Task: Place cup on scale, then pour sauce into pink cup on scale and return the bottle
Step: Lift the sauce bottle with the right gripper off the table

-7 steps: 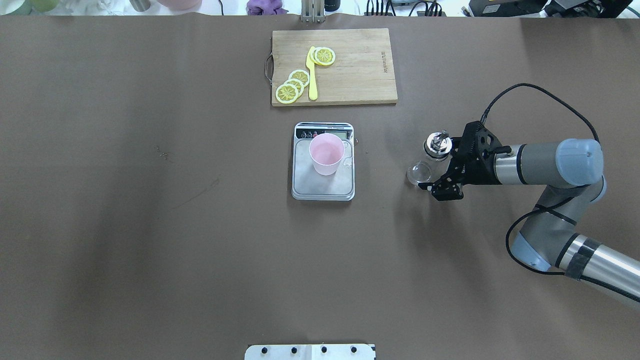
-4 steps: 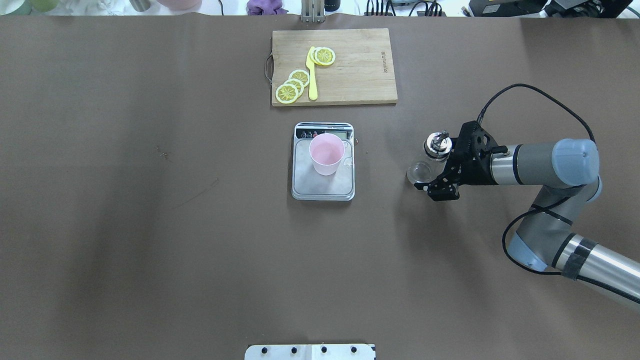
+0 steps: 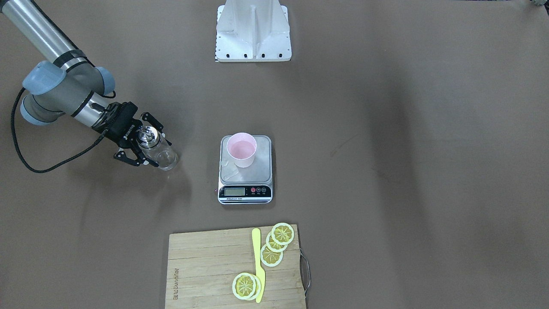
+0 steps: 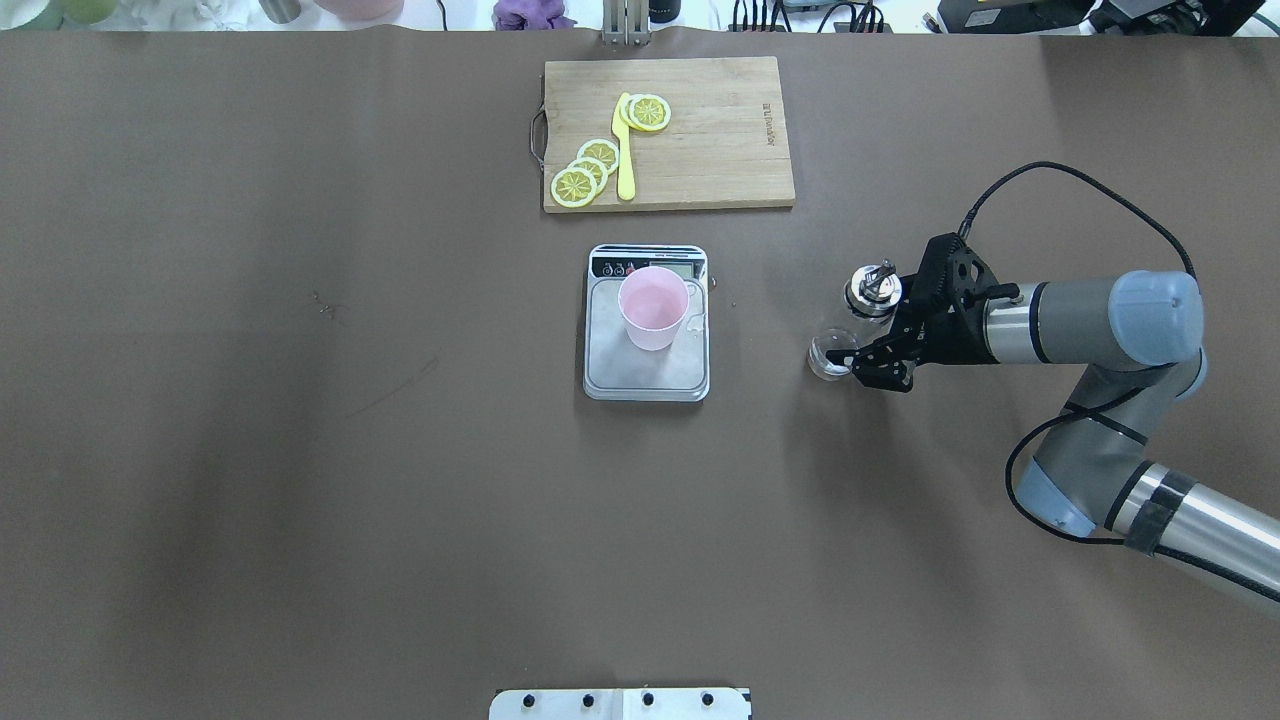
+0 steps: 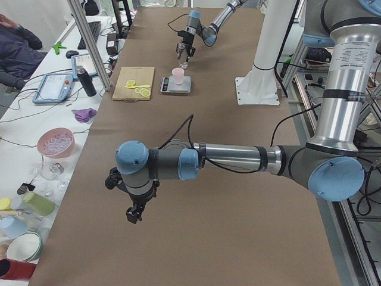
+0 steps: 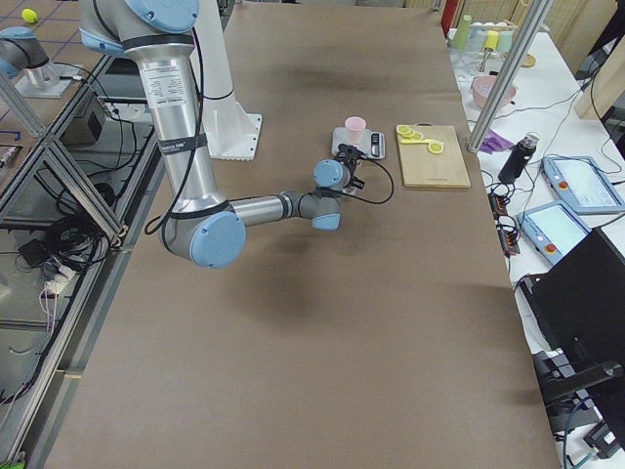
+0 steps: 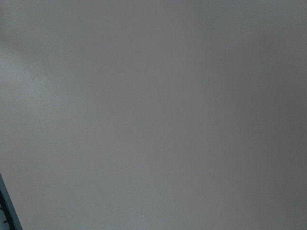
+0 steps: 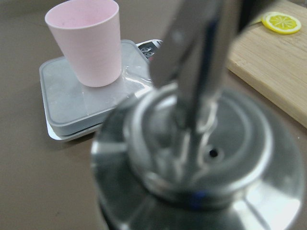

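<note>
- Overhead exterior view gives you wide bare brown table (image 4: 300,450) across most of the left half and along the near edge. The right half is bare too, apart from the bottle, parts of the scale and cutting board, and the right arm reaching in from the near right corner.
- The bottle (image 4: 873,291) stands upright in the right half, between the scale (image 4: 645,375) and the right edge, well apart from both.
- The right gripper (image 3: 158,153) comes at it level from the right-edge side, jaws either side of the glass and close to it. You cannot tell whether they press it.
- The left gripper (image 5: 134,213) hangs over bare table near the left edge. You cannot tell its jaw state.
- The pink cup (image 4: 653,305) sits upright on the scale at the table's middle.
- A wooden cutting board (image 4: 720,130) with lemon slices (image 4: 575,186) and a yellow knife (image 4: 625,160) lies at the far edge.
- Since a second ago the right gripper has slid in toward the bottle and its jaws have narrowed. The bottle's base has shifted slightly; cup and scale have not moved.
</note>
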{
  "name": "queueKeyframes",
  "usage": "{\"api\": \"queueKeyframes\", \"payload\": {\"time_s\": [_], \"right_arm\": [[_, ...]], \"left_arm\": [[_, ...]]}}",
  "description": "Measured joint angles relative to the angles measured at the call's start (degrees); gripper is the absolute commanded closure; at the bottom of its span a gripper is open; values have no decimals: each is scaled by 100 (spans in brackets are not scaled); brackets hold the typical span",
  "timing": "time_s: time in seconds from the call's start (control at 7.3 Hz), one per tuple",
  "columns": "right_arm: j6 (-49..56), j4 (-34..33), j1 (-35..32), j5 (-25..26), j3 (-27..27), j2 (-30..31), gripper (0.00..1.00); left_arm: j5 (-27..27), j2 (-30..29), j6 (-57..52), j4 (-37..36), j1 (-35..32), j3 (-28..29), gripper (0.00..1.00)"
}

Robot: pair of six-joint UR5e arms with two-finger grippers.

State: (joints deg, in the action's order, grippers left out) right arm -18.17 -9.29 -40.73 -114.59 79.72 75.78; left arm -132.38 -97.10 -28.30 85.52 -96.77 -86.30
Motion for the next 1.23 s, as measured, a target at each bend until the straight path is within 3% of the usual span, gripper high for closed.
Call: {"api": "queueKeyframes", "payload": {"time_s": [0.55,0.82,1.23], "right_arm": [[-29,-234,-516,-554,23,-2,100],[40,-848,-916,-1039,99,-187,100],[77,-1551,-1217,-1260,211,-299,100]], "left_arm": [[-74,84,258,-14,0,-15,2],[-252,477,1028,52,0,-429,2],[-582,756,1921,76,7,-787,2]]}}
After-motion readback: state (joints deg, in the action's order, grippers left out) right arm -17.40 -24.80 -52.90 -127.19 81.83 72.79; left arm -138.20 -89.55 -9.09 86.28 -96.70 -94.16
